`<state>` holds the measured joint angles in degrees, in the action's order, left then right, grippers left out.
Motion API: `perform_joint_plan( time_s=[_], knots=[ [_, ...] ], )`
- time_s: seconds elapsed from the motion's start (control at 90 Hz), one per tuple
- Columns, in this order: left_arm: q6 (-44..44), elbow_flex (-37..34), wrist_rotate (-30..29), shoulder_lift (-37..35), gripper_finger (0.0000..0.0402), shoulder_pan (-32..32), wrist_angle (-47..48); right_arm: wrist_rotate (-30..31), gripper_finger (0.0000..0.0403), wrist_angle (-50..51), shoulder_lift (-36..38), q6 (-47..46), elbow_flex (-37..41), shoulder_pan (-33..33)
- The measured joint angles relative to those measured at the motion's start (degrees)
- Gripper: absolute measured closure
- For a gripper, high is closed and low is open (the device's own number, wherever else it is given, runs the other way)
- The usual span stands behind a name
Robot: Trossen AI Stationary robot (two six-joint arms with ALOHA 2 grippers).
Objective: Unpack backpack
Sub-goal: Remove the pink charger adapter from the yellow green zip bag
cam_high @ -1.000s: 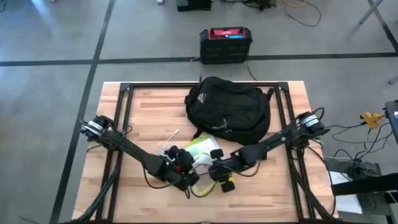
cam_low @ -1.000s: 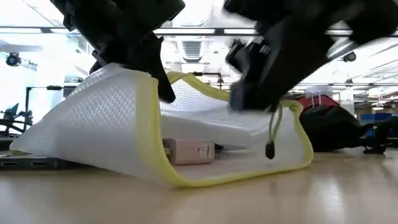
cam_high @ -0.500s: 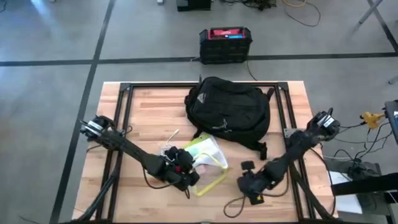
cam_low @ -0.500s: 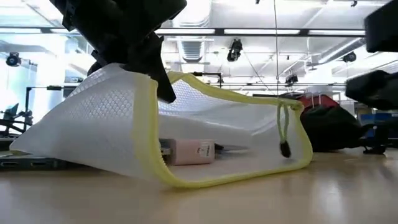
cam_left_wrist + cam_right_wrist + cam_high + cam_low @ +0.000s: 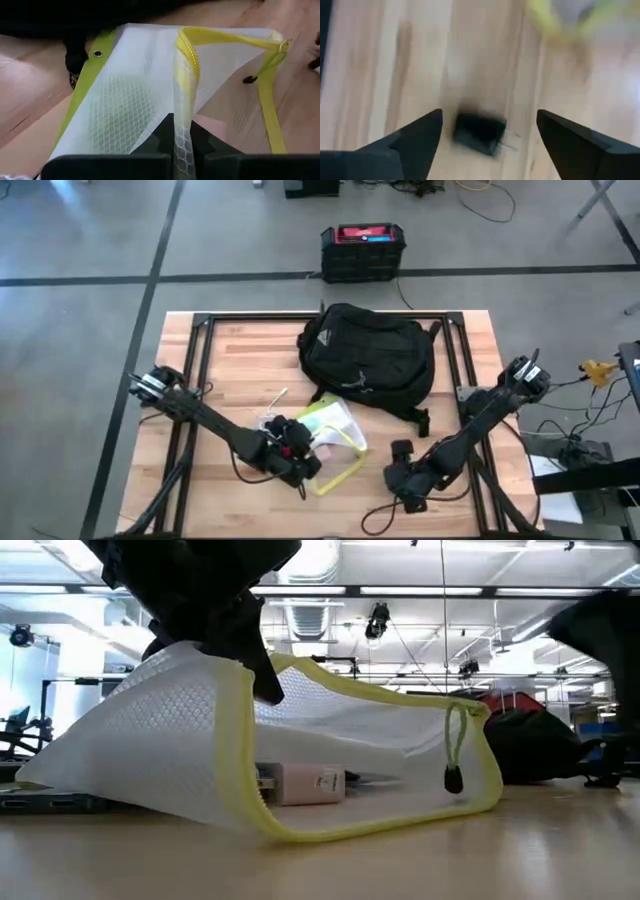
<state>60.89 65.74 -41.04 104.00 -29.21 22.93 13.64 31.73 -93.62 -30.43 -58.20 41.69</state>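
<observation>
The large black fabric backpack (image 5: 366,358) lies near the wooden table's (image 5: 230,360) far edge. A white mesh pouch with yellow trim (image 5: 331,442) is pinched by the left gripper (image 5: 297,452); a small black plug adapter (image 5: 481,134) lies beneath the wide-open right gripper (image 5: 403,480). Unpacking seems partly done.

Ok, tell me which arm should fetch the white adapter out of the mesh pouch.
Right. Its gripper is open and free; the left gripper is shut on the pouch rim, holding it open.
</observation>
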Motion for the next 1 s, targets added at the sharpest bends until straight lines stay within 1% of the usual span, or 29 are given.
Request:
perform_joint_plan(
  time_s=[0.067, 0.133, 0.2, 0.267, 0.356, 0.522, 0.678, 0.778, 0.867, 1.0],
  knots=[
    [-1.16, 0.48, 0.0, -0.26, 0.0402, 0.0, -0.05, 5.01, 0.0081, -4.41, -0.2, 4.77, -1.4, -1.41],
    [-2.17, 1.28, -0.04, -0.36, 0.0402, 0.0, -0.07, 7.3, 0.0081, -10.86, -0.93, 10.95, -1.87, -3.24],
    [-3.49, 2.0, -0.01, -0.36, 0.0402, 0.0, -0.1, 7.13, 0.0084, -17.81, -1.91, 16.81, -2.0, -5.75],
    [-4.73, 2.71, 0.04, -0.36, 0.0402, 0.0, 0.0, 5.75, 0.0089, -25.63, -3.16, 22.35, -2.23, -8.49],
    [-5.16, 3.19, 0.05, -0.69, 0.0402, -0.03, 0.66, 3.37, 0.0098, -30.8, -5.41, 27.34, -2.27, -12.15],
    [-4.95, 4.08, 0.07, -1.49, 0.0402, -0.15, 5.2, 0.35, 0.0112, -31.94, -10.57, 30.11, -3.13, -18.08],
    [-4.91, 4.04, 0.23, -1.61, 0.0402, -0.13, 5.03, -3.58, 0.0114, -32.05, -15.52, 32.8, -5.49, -22.06],
    [-4.73, 3.99, 0.23, -1.38, 0.0402, -0.14, 4.19, -4.28, 0.0108, -32.08, -18.09, 35.14, -7.31, -23.51],
    [-4.69, 3.98, 0.34, -1.26, 0.0402, -0.22, 4.25, -7.83, 0.0104, -32.5, -20.68, 37.31, -8.61, -24.7],
    [-4.69, 3.86, 0.44, -1.24, 0.0402, -0.31, 4.3, -12.86, 0.0108, -30.98, -23.6, 37.61, -10.42, -25.2]
  ],
)
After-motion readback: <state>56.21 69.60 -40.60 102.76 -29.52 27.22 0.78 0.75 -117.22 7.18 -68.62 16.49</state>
